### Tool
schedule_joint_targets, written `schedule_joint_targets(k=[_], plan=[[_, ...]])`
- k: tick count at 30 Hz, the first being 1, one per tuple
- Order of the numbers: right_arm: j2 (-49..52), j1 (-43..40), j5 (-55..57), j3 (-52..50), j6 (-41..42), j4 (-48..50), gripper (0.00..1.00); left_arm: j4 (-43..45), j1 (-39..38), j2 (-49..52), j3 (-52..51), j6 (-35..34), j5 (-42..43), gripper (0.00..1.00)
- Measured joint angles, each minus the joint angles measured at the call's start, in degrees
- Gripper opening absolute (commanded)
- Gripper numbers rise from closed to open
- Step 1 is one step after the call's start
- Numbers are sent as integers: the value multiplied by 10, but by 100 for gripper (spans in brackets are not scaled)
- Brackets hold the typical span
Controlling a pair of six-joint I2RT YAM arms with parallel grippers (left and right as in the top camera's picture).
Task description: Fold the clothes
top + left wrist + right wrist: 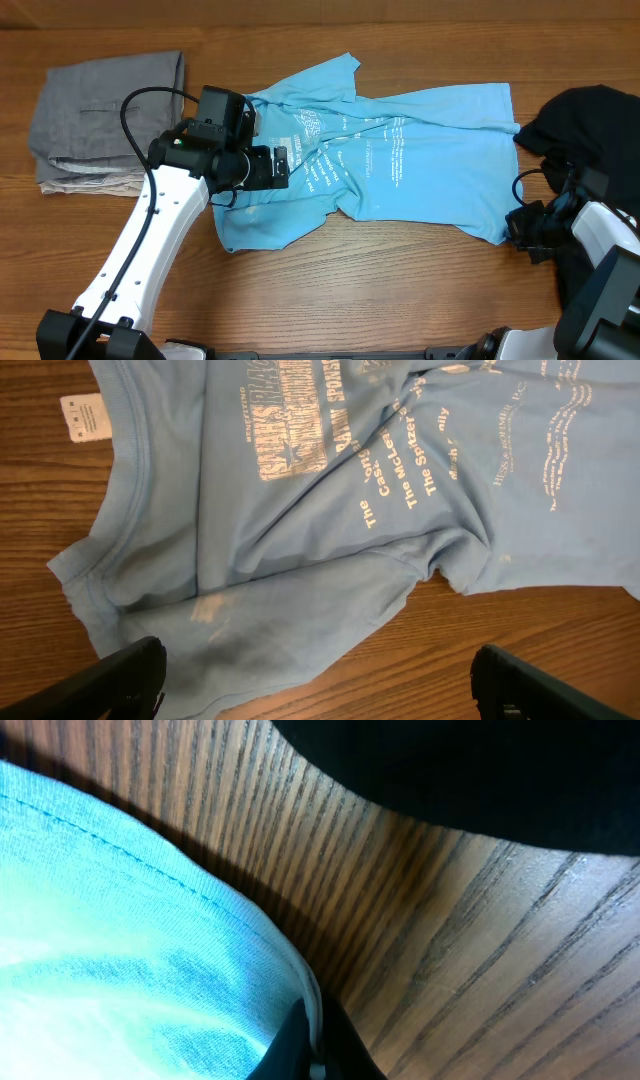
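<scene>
A light blue T-shirt (400,160) with white print lies spread and rumpled on the wooden table. My left gripper (285,165) hovers over the shirt's left part, near the collar. In the left wrist view it (315,670) is open and empty, its fingers straddling the shirt's (330,510) lower edge and bare wood. My right gripper (515,225) is at the shirt's bottom right corner. In the right wrist view it (315,1040) is shut on the hem of the blue shirt (120,940).
A folded grey garment (105,120) lies at the far left. A black garment (590,120) is heaped at the right edge, close to my right arm, and shows in the right wrist view (480,770). A white tag (85,415) sits by the collar.
</scene>
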Motion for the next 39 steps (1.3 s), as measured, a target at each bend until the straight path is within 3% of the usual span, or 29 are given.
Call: schedule_joint_targets(k=[3, 4, 5, 6, 7, 9, 17, 18, 20, 21, 23, 24, 27, 28, 39], plan=[[0, 0, 0, 0, 0, 0, 4, 0, 0, 0, 0, 0, 0, 100], [0, 0, 0, 0, 0, 0, 4, 1, 0, 0, 0, 0, 0, 56], [0, 0, 0, 0, 0, 0, 4, 7, 0, 0, 0, 0, 0, 19], [0, 0, 0, 0, 0, 0, 4, 18, 0, 0, 0, -1, 0, 4], [0, 0, 0, 0, 0, 0, 4, 29, 0, 0, 0, 0, 0, 21], [0, 0, 0, 0, 0, -1, 4, 30, 0, 0, 0, 0, 0, 100], [0, 0, -1, 0, 0, 1, 4, -24, -1, 1, -7, 2, 0, 100], [0, 0, -1, 0, 0, 1, 4, -26, -1, 1, -10, 2, 0, 85], [0, 0, -1, 0, 0, 0, 4, -45, -1, 1, -21, 4, -5, 77], [0, 0, -1, 0, 0, 0, 4, -56, -1, 1, -26, 5, -14, 68], [0, 0, -1, 0, 0, 0, 4, -75, -1, 1, -40, -2, -45, 36], [0, 0, -1, 0, 0, -1, 4, -78, 0, 1, -49, -5, -64, 32], [0, 0, 0, 0, 0, -1, 4, -65, 6, 2, -77, -16, -89, 57], [0, 0, -1, 0, 0, -1, 4, -54, 8, 2, -87, -17, -89, 61], [0, 0, -1, 0, 0, 0, 4, 20, 45, 4, -171, -17, -84, 74]])
